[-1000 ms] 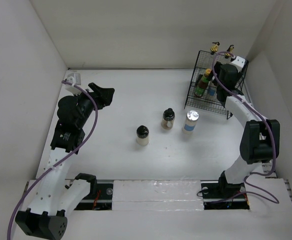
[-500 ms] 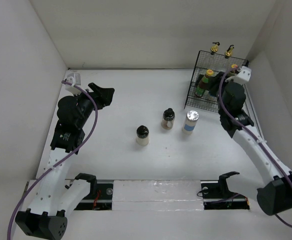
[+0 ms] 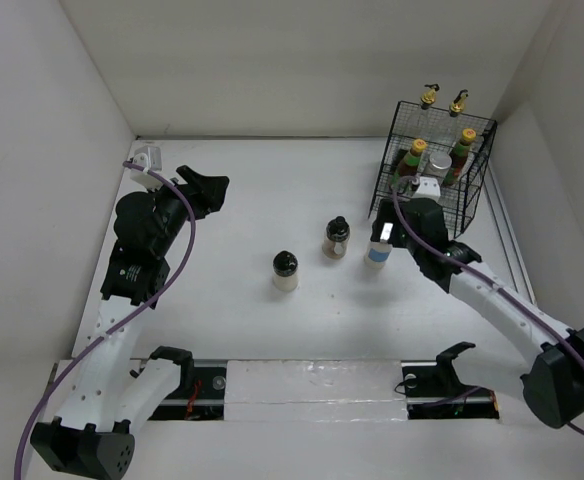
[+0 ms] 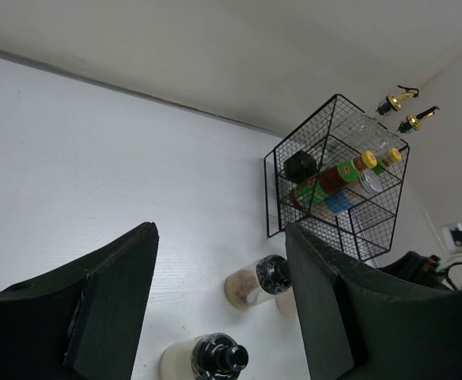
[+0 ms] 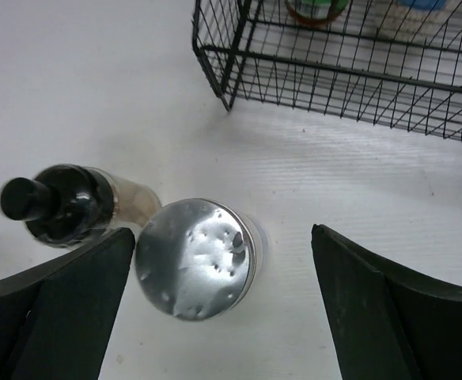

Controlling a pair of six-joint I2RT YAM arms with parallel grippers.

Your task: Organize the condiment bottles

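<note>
Three bottles (image 3: 285, 270) mid-frame, more in basket (image 3: 387, 165) upper right, right gripper (image 5: 223, 313) wide open over shaker (image 5: 195, 257), left gripper (image 4: 219, 297) part open, empty.

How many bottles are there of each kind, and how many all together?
Gold-spout bottles: 2
Yellow-capped sauces: 2
Silver-capped shakers: 2
Black-capped jars: 3, one of them apparently inside the basket
Total: 9

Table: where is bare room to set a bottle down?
Bare: back strip between left gripper and wire basket; near strip between black-capped jars and rail. Crowded: basket front, right gripper over the shaker.
</note>
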